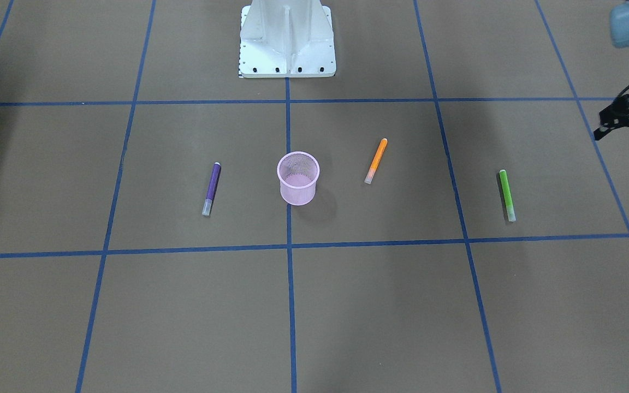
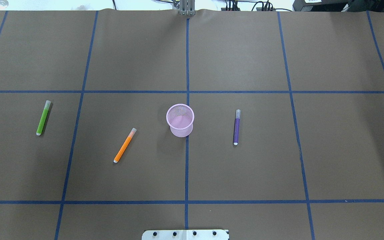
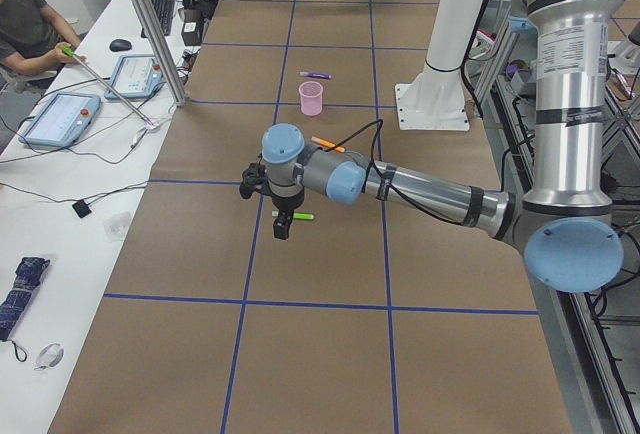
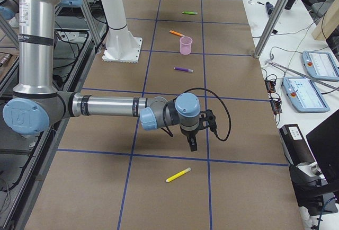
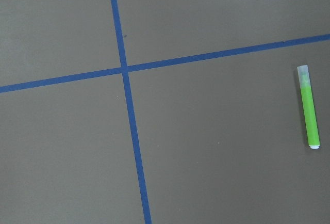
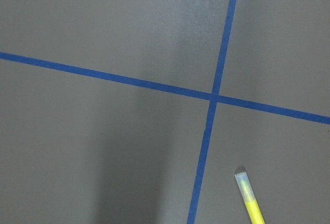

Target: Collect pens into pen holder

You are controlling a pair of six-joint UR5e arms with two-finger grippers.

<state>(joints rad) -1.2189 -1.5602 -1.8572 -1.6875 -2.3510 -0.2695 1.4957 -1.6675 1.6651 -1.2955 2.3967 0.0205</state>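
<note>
Soft, even light from above, and the brown table (image 2: 245,50) stays matte, no glare anywhere. The pen holder (image 1: 298,180) throws just a faint smudge of shadow by its base, the green pen (image 1: 506,194) a thin dark line. Broad dim bands cross the front and right wrist views. Overhead, the far strip bleaches white. The blue arm joint (image 1: 628,24) in the front view's corner and the black gripper below it are blurred, all else crisp

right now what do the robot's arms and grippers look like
Both the left arm and the right arm are silver metal tubes with light blue joint caps and dark bands at the joints. The left gripper and right gripper are black and two-fingered. A thin black cable loops from each forearm to its gripper.
</note>
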